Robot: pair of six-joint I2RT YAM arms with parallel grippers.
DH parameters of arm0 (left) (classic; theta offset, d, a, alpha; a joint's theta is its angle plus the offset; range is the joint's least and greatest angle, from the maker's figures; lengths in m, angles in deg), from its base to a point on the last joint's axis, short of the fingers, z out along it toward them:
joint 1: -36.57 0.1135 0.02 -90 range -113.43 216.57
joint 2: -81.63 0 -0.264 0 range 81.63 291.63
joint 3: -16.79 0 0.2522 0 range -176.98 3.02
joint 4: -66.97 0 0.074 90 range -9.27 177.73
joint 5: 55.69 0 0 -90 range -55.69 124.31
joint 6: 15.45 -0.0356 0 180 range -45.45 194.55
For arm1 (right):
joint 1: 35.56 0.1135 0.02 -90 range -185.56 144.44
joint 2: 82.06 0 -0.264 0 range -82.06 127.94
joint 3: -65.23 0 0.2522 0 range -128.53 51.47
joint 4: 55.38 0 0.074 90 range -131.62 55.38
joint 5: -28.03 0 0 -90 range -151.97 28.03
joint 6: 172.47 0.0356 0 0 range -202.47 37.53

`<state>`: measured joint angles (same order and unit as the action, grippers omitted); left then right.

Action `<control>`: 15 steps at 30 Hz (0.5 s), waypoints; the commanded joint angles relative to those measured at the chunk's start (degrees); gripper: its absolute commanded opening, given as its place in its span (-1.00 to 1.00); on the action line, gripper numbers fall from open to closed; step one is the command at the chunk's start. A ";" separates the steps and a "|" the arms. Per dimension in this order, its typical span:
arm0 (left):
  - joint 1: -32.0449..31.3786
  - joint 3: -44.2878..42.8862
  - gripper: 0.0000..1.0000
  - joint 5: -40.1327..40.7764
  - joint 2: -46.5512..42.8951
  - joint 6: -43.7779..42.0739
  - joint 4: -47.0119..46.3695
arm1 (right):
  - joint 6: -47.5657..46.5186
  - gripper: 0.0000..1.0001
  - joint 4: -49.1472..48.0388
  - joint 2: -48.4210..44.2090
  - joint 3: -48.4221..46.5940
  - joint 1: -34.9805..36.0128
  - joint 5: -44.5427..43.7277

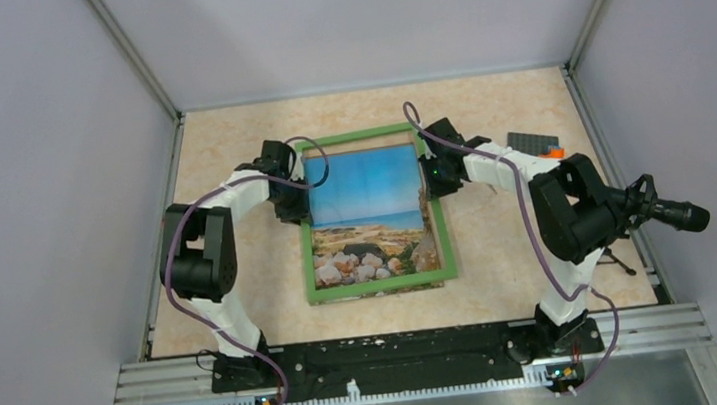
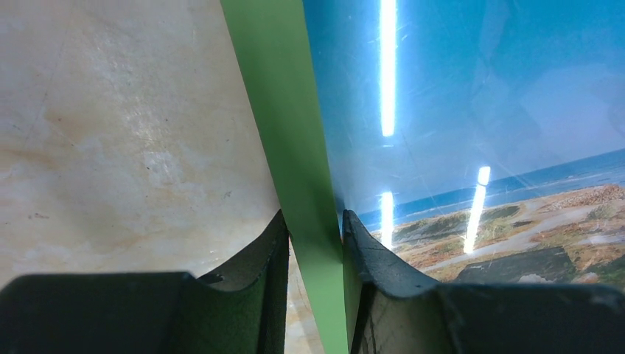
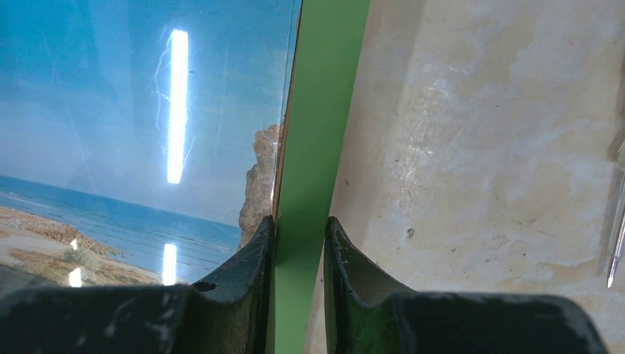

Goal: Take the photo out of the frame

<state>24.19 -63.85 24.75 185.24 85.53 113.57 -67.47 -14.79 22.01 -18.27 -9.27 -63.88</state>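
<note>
The frame (image 1: 383,282), with its thin green border, lies flat in the middle of the table with the photo (image 1: 369,196) of sky, sea and rocks beneath it. A narrow strip of table colour shows between the top border and the photo's upper edge. My left gripper (image 1: 294,201) is shut on the left border. In the left wrist view my left gripper (image 2: 313,221) pinches the frame (image 2: 284,110) beside the photo (image 2: 457,88). My right gripper (image 1: 429,177) is shut on the right border. The right wrist view shows my right gripper (image 3: 298,225) clamping the frame (image 3: 324,110) next to the photo (image 3: 110,110).
A black slab with an orange piece (image 1: 534,144) lies at the back right. A black cylindrical device (image 1: 667,213) on a small stand sits at the right edge. A thin metal rod (image 3: 615,251) lies right of the frame. Walls enclose the table on three sides.
</note>
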 commanded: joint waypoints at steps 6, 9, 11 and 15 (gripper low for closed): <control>1.96 -5.06 -0.78 4.28 4.63 -3.58 -3.32 | -4.93 -1.00 -2.68 2.88 -2.53 -2.12 -1.95; 2.24 -6.91 -0.68 4.49 6.03 -4.03 -3.55 | -4.96 -1.00 -2.83 4.00 -4.02 -2.37 -0.82; 2.27 -8.15 -0.40 4.41 6.26 -5.02 -3.35 | -5.47 -1.00 -2.79 4.71 -5.29 -2.53 0.56; 2.36 -6.42 0.31 4.24 0.98 -10.14 -5.84 | -5.44 -0.47 0.10 5.37 -8.18 -2.83 3.22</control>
<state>25.33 -70.27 25.95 190.03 81.93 112.55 -68.63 -16.96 27.10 -22.44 -11.28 -63.16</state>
